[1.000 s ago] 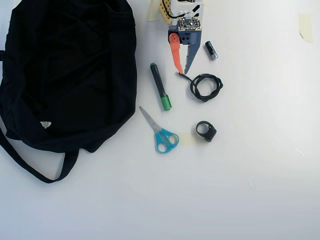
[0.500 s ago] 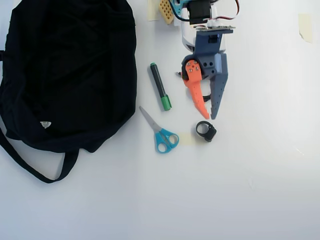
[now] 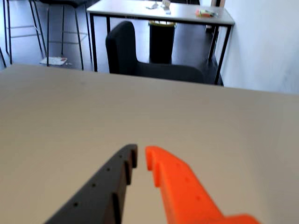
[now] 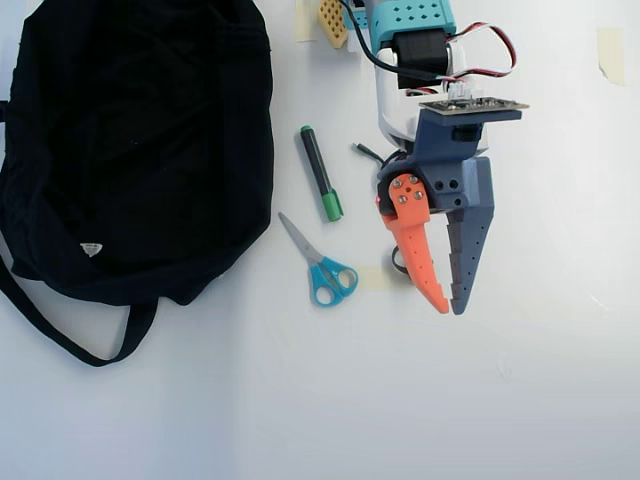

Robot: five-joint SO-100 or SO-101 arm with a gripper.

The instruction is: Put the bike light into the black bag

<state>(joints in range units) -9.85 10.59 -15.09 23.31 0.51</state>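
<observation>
Progress: the task looks only at its start; nothing is grasped and nothing seems placed in the bag.
Jaws: the jaws [image 4: 450, 307] are almost together, only a thin gap at the tips in both the overhead and wrist views, and they hold nothing.
Arm position: in the overhead view the arm reaches from the top edge down over the middle of the bench [image 4: 300, 420].
Bike light: it lies on the bench under the orange finger [image 4: 418, 250], mostly covered; only a small black arc [image 4: 398, 262] shows at the left of that finger. The wrist view does not show it.
Black bag: it lies flat at the upper left [image 4: 140, 140], well apart from the light, with its strap [image 4: 60, 335] looping at the lower left.
Bag contents: the inside is not visible, and the opening cannot be made out.
Other things: a green-capped marker [image 4: 320, 185] and blue-handled scissors [image 4: 325, 270] lie between the bag and the arm.
What is left: to open the jaws, go down on the light, grip it, carry it left over the scissors and marker, and release it in the bag.
</observation>
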